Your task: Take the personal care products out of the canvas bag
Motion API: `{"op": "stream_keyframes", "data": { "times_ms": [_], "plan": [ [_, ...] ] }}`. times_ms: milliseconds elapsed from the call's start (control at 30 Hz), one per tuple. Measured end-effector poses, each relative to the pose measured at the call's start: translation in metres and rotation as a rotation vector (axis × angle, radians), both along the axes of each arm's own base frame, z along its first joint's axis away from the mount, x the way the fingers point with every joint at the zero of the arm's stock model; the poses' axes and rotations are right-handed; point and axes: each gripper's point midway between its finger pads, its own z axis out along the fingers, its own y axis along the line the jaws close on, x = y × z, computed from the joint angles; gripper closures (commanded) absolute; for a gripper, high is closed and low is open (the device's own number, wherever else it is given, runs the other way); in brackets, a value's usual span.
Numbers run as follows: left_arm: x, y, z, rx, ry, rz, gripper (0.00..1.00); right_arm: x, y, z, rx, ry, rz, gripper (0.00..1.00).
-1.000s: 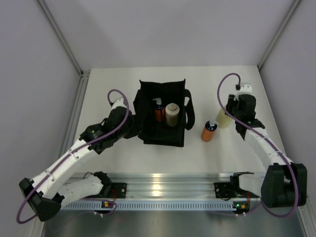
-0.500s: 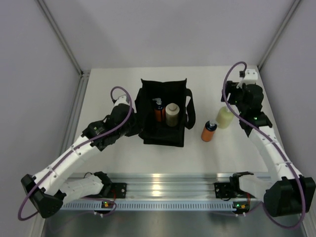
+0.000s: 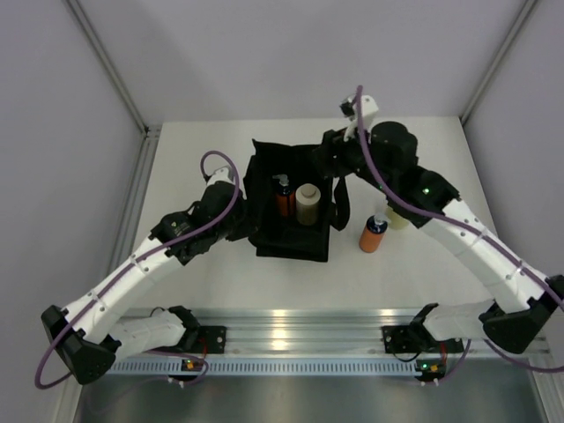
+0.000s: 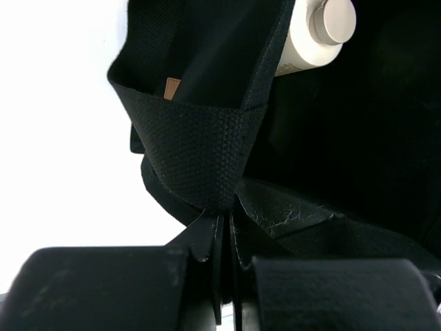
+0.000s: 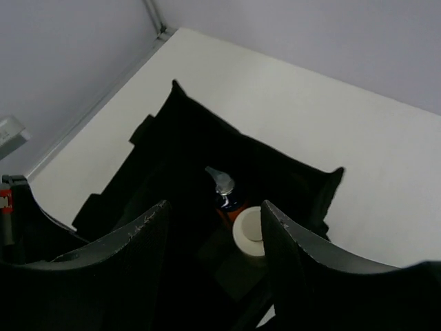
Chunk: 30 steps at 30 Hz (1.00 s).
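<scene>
The black canvas bag stands open in mid-table. Inside it are an orange bottle with a dark pump and a beige cylinder. My left gripper is shut on the bag's left wall, the fabric pinched between its fingers. My right gripper hovers open over the bag's back right corner, holding nothing. The right wrist view looks down between its fingers on the bag, the orange bottle and the beige cylinder. Another orange bottle and a yellow-green bottle stand right of the bag.
The bag's strap handle hangs down its right side. The right arm's forearm crosses above the yellow-green bottle. Grey walls close in the white table on three sides, with a metal rail along the near edge.
My right gripper let go of the yellow-green bottle at the right, rose and swung left to above the bag. The left gripper kept its hold on the bag wall.
</scene>
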Motion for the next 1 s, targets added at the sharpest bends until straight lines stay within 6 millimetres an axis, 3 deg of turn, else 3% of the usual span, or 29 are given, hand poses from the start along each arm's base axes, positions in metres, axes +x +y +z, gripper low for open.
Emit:
{"op": "stream_keyframes", "data": {
  "times_ms": [133, 333, 467, 800, 1000],
  "plan": [
    [0.0, 0.0, 0.0, -0.006, 0.003, 0.01, 1.0, 0.004, 0.042, -0.039, -0.098, 0.093, 0.081, 0.46],
    [0.0, 0.0, 0.0, -0.01, 0.005, 0.014, 1.0, 0.036, 0.078, -0.094, -0.234, 0.225, 0.087, 0.43],
    [0.001, 0.0, 0.0, -0.007, 0.003, 0.016, 1.0, 0.046, 0.084, -0.121, -0.312, 0.258, 0.091, 0.41],
    [0.003, 0.002, -0.002, 0.006, 0.001, 0.019, 1.0, 0.056, 0.094, -0.164, -0.471, 0.255, 0.201, 0.39],
    [0.003, 0.002, -0.002, 0.013, -0.003, 0.013, 1.0, 0.059, 0.097, -0.178, -0.513, 0.246, 0.274, 0.4]
  ]
}}
